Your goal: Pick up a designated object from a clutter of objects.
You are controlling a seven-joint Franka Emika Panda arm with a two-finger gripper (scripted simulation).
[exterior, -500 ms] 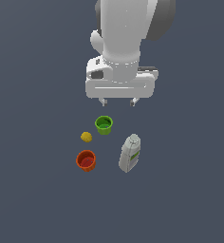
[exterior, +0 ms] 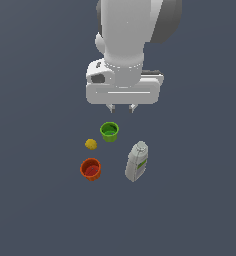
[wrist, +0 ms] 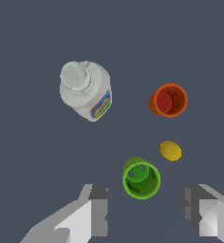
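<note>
Exterior view: the gripper (exterior: 121, 108) hangs with jaws spread and empty. The orange-red cup (exterior: 90, 169) stands upright toward seven o'clock, beyond the green cup (exterior: 109, 131).

A flat, dark slate-grey floor (exterior: 35, 200) fills both views edge to edge, evenly lit and unmarked, with no walls, furniture or windows in sight, stretching the same below and all around the fingers.
</note>
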